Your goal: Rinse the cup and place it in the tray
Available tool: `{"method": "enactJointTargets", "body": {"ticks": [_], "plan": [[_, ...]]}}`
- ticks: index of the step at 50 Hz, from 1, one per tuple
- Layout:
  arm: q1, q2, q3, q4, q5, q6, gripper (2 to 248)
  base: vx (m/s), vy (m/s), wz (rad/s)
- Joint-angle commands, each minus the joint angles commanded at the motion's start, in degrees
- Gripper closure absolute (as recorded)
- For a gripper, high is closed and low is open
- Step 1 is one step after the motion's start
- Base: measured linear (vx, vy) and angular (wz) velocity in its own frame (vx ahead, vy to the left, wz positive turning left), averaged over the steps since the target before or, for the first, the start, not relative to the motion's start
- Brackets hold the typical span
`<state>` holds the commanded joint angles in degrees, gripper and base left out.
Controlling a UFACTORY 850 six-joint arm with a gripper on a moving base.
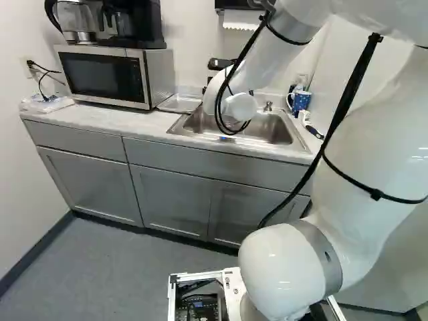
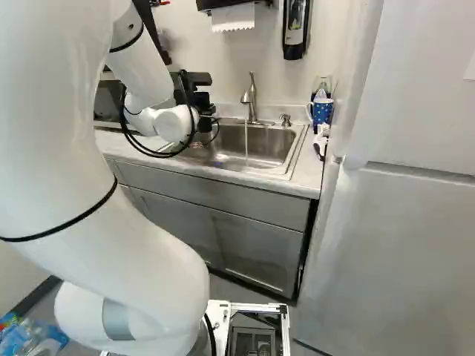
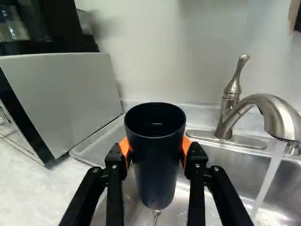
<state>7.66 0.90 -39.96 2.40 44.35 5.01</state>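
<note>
Taking the sink (image 2: 295, 154) as the landmark, the arm reaches forward to it, and the black gripper (image 2: 199, 98) is above it, toward the side where the microwave (image 1: 103, 75) stands. In the wrist view its two fingers pinch a dark cup (image 3: 156, 165) from opposite sides, the orange pads (image 3: 186, 145) pressed to its wall. The cup is upright, mouth up, and a small bright trickle shows just under its base, over the sink. The faucet (image 3: 263, 106) stands at the sink's back edge, and its stream (image 3: 269, 181) falls into the sink apart from the cup. The tray (image 1: 179, 103) lies on the counter just beside the sink, between it and the microwave, with a coffee maker (image 1: 137, 23) on top of the latter. At the sink's opposite side are a blue mug with pale spots (image 2: 322, 112), a clear bottle (image 2: 322, 90) close behind it, and a brush-like item (image 2: 320, 142). On the wall behind the sink, higher up, hang a paper towel holder with a white sheet (image 2: 233, 18) out and a dark dispenser (image 2: 295, 30). As for writing, the cup's visible side shows a plain dark surface, and tiny marks sit on the arm at the right edge of the left base view, too small to make out.
</note>
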Motion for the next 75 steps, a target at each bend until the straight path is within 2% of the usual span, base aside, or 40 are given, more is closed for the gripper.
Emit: {"method": "enactJointTargets", "body": {"ticks": [75], "plan": [[0.0, 0.3, -0.2, 0.0, 0.0, 45.1, 127, 0.000, 0.000, 0.000]]}}
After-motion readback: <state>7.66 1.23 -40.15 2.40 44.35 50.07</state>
